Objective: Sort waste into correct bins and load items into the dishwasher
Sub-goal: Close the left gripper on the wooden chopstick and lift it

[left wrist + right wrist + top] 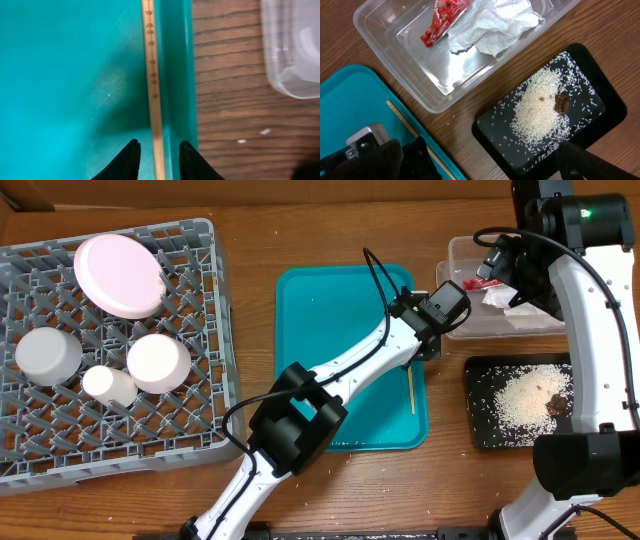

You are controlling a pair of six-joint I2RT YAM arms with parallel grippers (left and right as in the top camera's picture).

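chopstick: one wooden chopstick (152,75) lies flat on the teal tray (340,330), tight along the inside of its right wall; brown marks run down its upper part.
left gripper: the left gripper (159,146) hangs low over the tray's right edge, one dark fingertip on each side of the chopstick. The jaws are narrowly parted, with a slim gap showing on both sides, so nothing is clamped.
right gripper: the right gripper (497,262) hovers above the tub. Its jaws are spread wide and hold nothing. Both dark fingers show in its own camera.
tub: the clear tub (370,30) sits on the table just right of the teal tray. It holds the red wrapper (442,20) and the white napkin (490,25), which touch each other around its middle.
black tray: the black tray (490,130) sits near the tub, on the robot's side. A heap of rice (540,107) lies in it, with loose grains scattered around and a brown scrap (561,103) at the heap's edge.
stray grains: a couple of white grains (265,131) lie on the bare table (450,480) between the teal tray and the tub.
rack: the grey rack (200,430) stands at the far left, well apart from the teal tray. It carries the plate (120,275), bowl (48,355), cup (108,385) and dish (158,362). The cup is between the bowl and the dish.
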